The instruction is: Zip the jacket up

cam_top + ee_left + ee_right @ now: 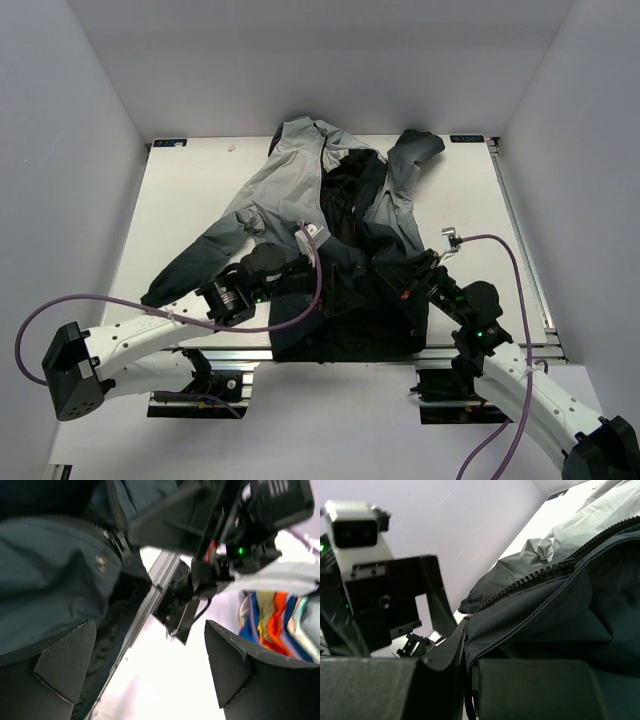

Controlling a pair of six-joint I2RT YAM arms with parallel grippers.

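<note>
The large hooded thin jacket (290,180), light grey shading to dark charcoal at the hem, lies open on the white surface (190,190), its hem beside both hands. The left hand (150,630) stands wide open and empty, with the dark zipper slider (117,539) just up-left of its fingers. The right hand (470,666) is closed, pinching the charcoal hem edge, with the zipper teeth (535,579) running away above it.
</note>
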